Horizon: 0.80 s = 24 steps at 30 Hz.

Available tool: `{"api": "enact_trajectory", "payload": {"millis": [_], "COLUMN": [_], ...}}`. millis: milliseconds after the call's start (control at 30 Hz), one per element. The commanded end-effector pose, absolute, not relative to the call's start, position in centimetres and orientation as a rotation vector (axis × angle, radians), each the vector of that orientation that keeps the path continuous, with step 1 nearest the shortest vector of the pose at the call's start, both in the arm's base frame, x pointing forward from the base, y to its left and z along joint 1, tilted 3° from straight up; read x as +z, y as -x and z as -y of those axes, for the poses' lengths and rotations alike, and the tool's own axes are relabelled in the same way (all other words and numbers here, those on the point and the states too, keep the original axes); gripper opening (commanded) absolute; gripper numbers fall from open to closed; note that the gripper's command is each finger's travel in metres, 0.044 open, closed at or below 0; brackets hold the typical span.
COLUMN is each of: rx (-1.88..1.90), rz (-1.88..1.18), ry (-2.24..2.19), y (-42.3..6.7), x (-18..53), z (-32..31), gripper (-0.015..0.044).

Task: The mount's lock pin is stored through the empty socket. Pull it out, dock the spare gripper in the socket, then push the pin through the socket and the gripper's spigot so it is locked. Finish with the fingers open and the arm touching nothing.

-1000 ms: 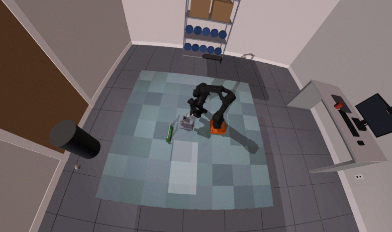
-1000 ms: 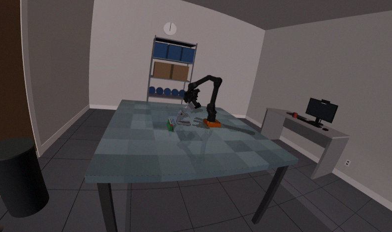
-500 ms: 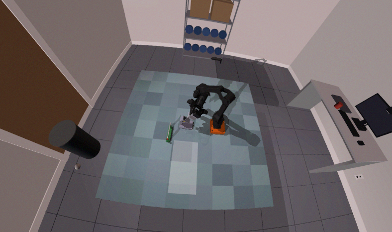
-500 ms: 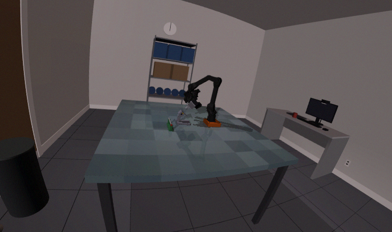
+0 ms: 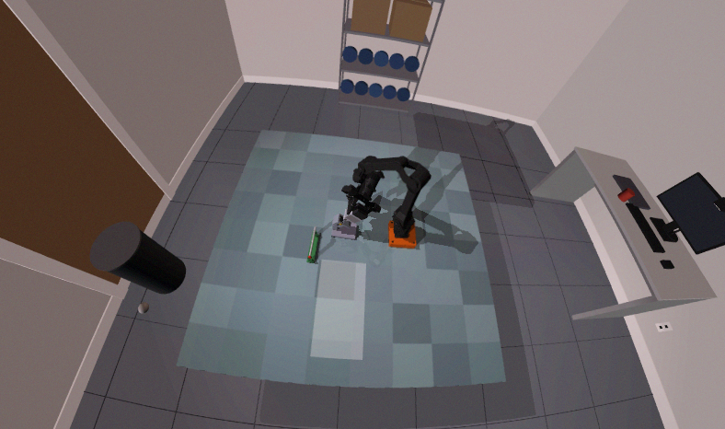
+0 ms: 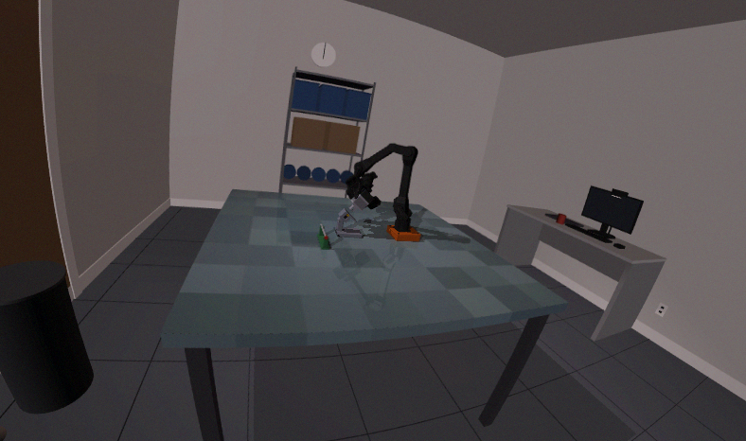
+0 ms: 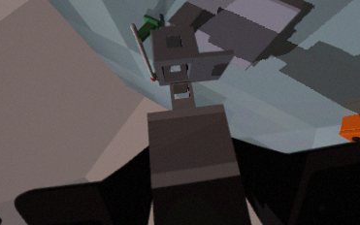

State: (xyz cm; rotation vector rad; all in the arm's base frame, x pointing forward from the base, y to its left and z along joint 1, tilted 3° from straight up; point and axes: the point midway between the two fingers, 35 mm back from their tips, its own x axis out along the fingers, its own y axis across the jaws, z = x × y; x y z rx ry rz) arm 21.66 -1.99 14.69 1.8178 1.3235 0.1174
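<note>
Spare gripper held tilted at the mount's socket, lock pin parked to the side.

The arm's gripper (image 7: 193,194) has its fingers clamped about halfway on the body of the grey spare gripper (image 7: 190,145), which reaches out ahead of them. In the wrist view the spare gripper's narrow spigot end points at the square socket (image 7: 175,70) of the grey mount (image 7: 251,29); whether it is seated there cannot be told. From the exterior view the spare gripper (image 6: 347,214) leans at a slant over the mount (image 6: 349,232), low above the desk (image 6: 364,307). The lock pin (image 5: 312,245) lies on a green holder (image 5: 314,254), just beside the mount (image 5: 345,228) and apart from it. The arm's orange base (image 5: 402,235) stands near the mount on the other side.
</note>
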Motion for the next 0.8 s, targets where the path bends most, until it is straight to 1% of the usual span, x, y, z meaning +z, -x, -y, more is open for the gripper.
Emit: {"api": "enact_trajectory", "payload": {"millis": [0, 767], "rx": [0.126, 0.127], "rz": [-1.315, -1.313], "ry": [-1.827, -1.826], "y": [-22.2, -24.3], "x": [14.5, 12.2], "z": [2.0, 2.2], "gripper": [0.0, 0.0]}}
